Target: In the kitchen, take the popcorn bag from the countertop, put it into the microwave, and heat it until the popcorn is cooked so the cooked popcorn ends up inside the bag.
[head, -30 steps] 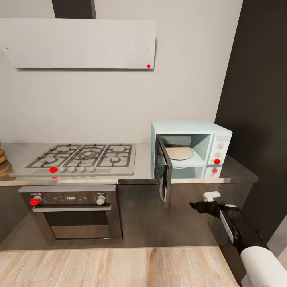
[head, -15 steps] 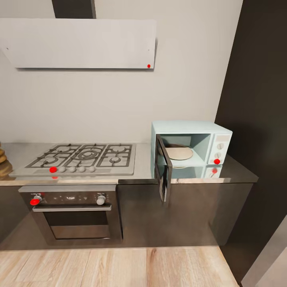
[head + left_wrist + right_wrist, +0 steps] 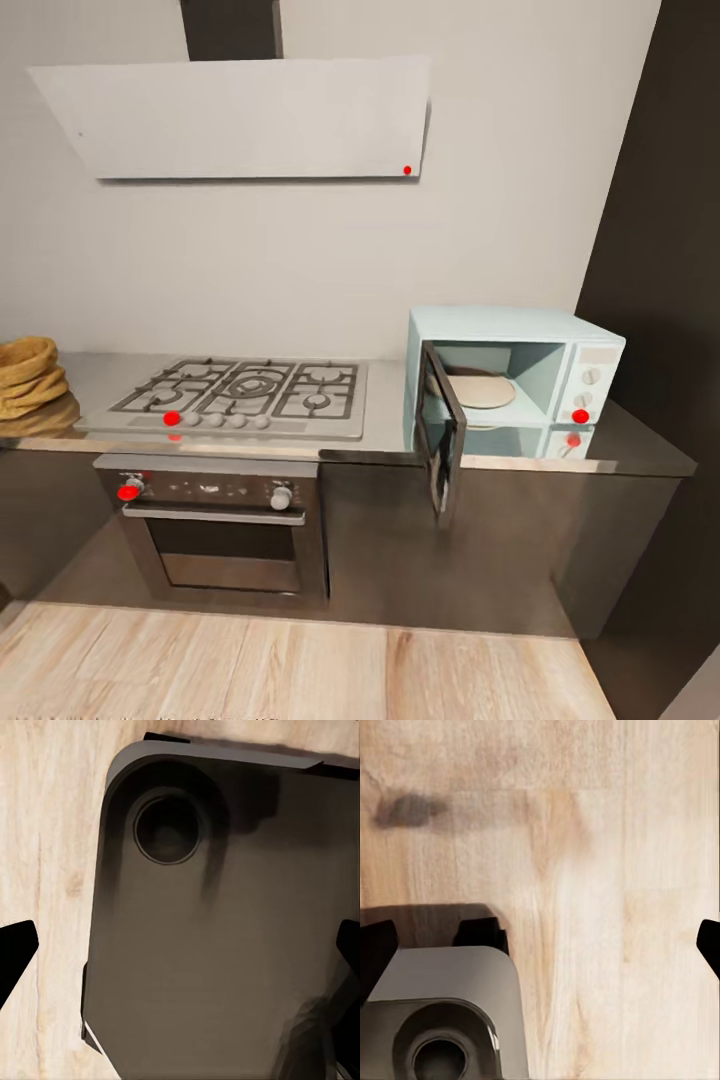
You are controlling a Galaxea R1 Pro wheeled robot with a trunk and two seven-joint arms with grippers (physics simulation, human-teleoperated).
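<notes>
The popcorn bag [image 3: 26,376], a tan-brown sack with a rolled rim, sits on the glossy grey countertop [image 3: 640,450] at the far left, partly cut by the picture's edge. The pale mint-blue microwave [image 3: 515,375] stands at the right end, its dark glass door [image 3: 442,440] swung open and a round plate [image 3: 482,388] inside. In the left wrist view my left gripper [image 3: 180,952] is open above the robot's dark base [image 3: 217,945]. In the right wrist view my right gripper [image 3: 543,945] is open over the wooden floor [image 3: 607,870]. Both hold nothing.
A steel gas hob [image 3: 240,395] lies between bag and microwave, with a built-in oven [image 3: 220,530] below and a white hood [image 3: 240,120] above. A tall dark cabinet [image 3: 660,250] closes the right side. Wooden floor [image 3: 300,660] runs along the cabinet fronts.
My right arm dropped out of the head view. The camera then moved, shifting the whole scene right and bringing more of the popcorn bag into view.
</notes>
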